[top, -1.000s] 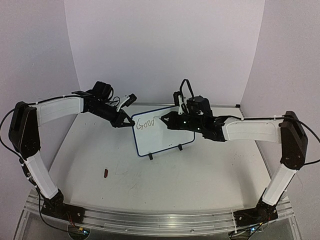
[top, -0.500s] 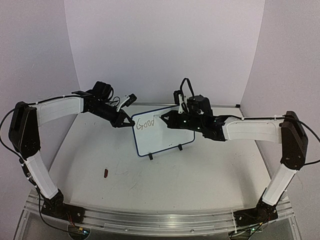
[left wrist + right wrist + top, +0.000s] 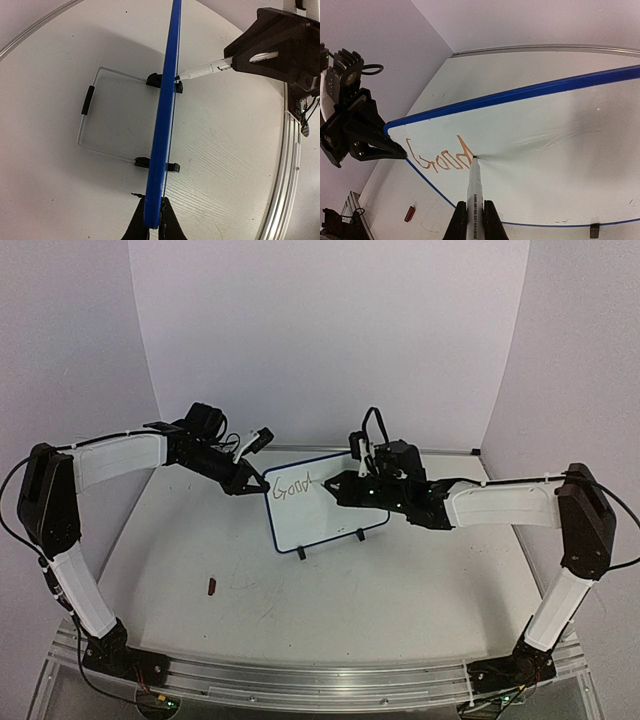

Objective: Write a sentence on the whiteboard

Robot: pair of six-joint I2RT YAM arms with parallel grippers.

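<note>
Right wrist view | right gripper (image 3: 472, 222) clamps marker (image 3: 474, 192), tip at end of "Good" (image 3: 440, 159) | left gripper (image 3: 152, 227) pinches whiteboard (image 3: 560, 145) rim | right arm edged rightward: word 1 looks nearly done, more to write

High rear overview — close wrist views share the whiteboard (image 3: 322, 522).

Plain pale walls (image 3: 330, 330) enclose white table (image 3: 400, 590); aluminium rail (image 3: 300, 677) along near edge.

Whiteboard (image 3: 555, 130) face smooth, slightly glossy; rim (image 3: 520, 92) looks plastic. Table (image 3: 225, 165) matt white with faint grain texture. Near-edge rail (image 3: 300, 678) is brushed metal.
</note>
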